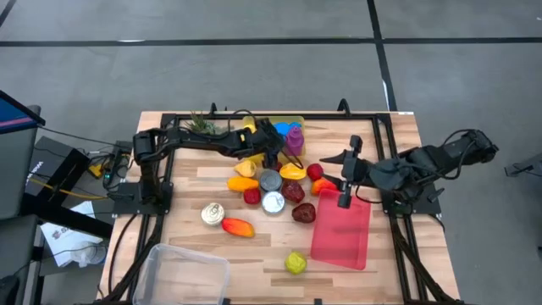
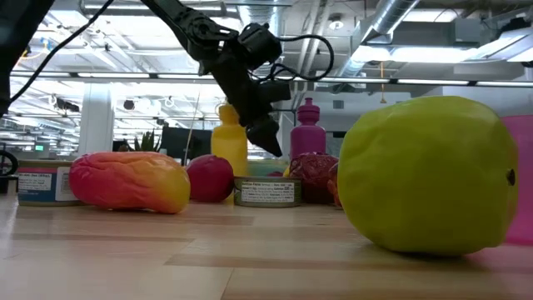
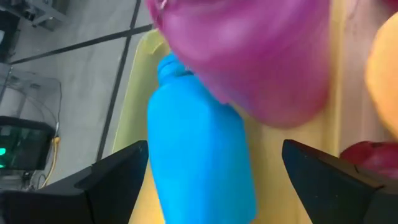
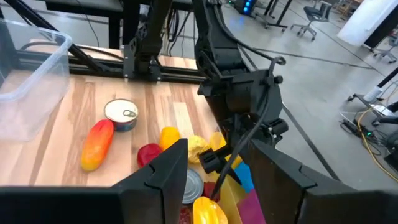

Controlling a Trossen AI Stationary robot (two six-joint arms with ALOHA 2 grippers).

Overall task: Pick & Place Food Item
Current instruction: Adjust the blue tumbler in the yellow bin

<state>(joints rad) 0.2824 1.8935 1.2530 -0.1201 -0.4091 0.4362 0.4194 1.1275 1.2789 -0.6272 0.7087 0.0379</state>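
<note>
Left gripper spread, empty, hovering near blue bottle and purple bottle, likely lining up a pick. Right gripper spread, waiting over pink board.

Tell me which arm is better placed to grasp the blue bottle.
Left. The left gripper is open directly at the blue bottle; the right gripper hovers apart over the pink board.

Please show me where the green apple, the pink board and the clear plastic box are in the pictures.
green apple [image 2: 426, 175]: low view, middle of its skin.
pink board [image 1: 341, 233]: high view, centre of its flat top.
clear plastic box [image 1: 182, 273]: high view, its bottom.
</note>
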